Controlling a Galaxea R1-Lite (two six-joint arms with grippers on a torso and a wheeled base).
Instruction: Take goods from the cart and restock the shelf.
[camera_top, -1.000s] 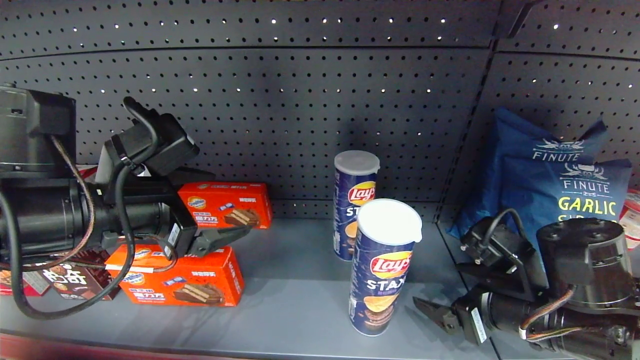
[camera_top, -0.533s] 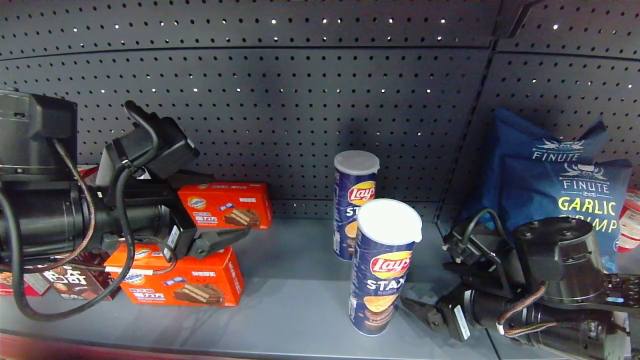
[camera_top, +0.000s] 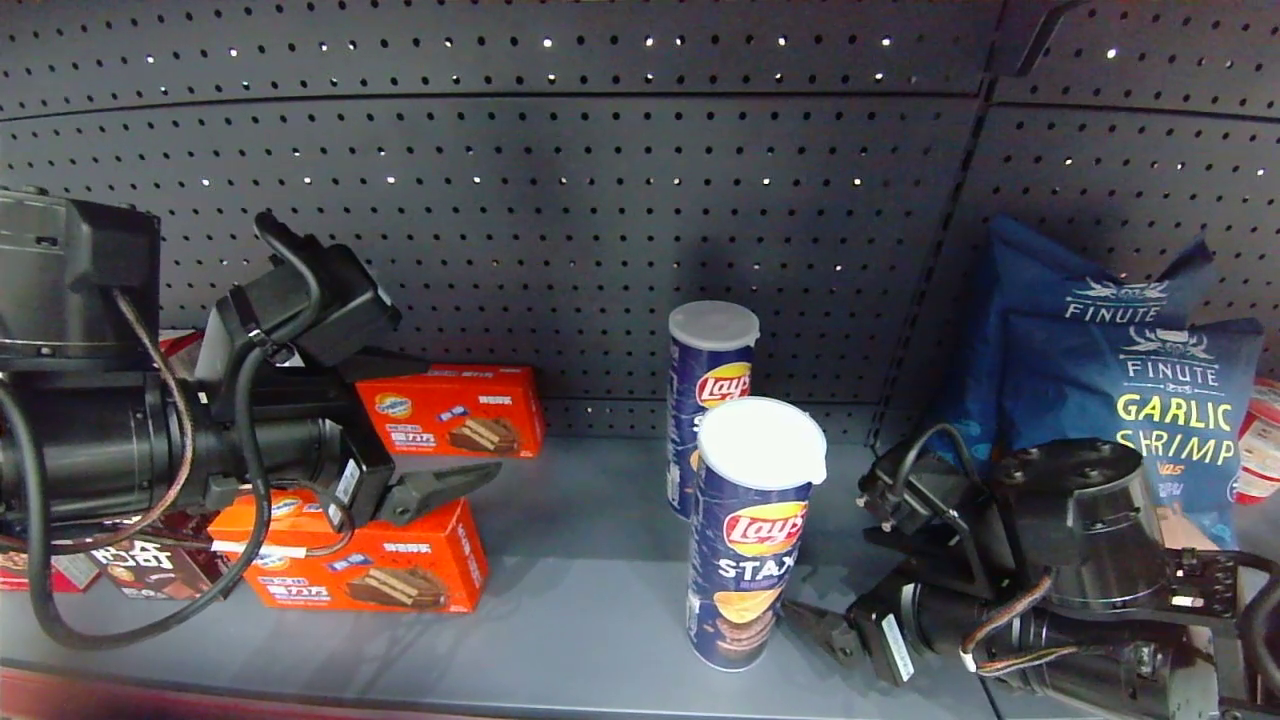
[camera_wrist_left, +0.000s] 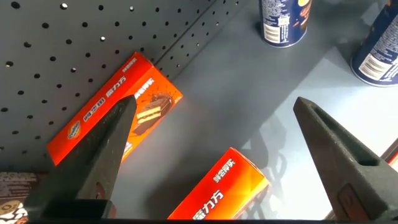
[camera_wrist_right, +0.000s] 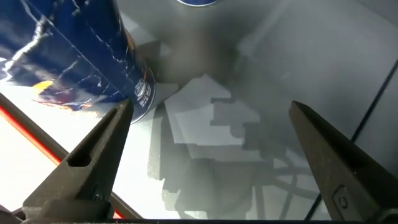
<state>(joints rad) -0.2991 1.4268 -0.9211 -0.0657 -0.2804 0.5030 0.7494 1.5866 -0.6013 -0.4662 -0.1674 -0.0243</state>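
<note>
Two grippers held fingers apart, right gripper (camera_wrist_right: 210, 107) just beside nearer chip can (camera_wrist_right: 74, 50), left gripper (camera_wrist_left: 214, 102) above nearer orange box (camera_wrist_left: 221, 190).

Logos and lettering stand on the chip cans (camera_top: 752, 540), the blue bags (camera_top: 1150, 390) and the orange boxes (camera_top: 385, 565).

Black arms (camera_top: 100, 440), looped cables (camera_top: 38, 600), tapered hands (camera_wrist_left: 214, 106)
</note>
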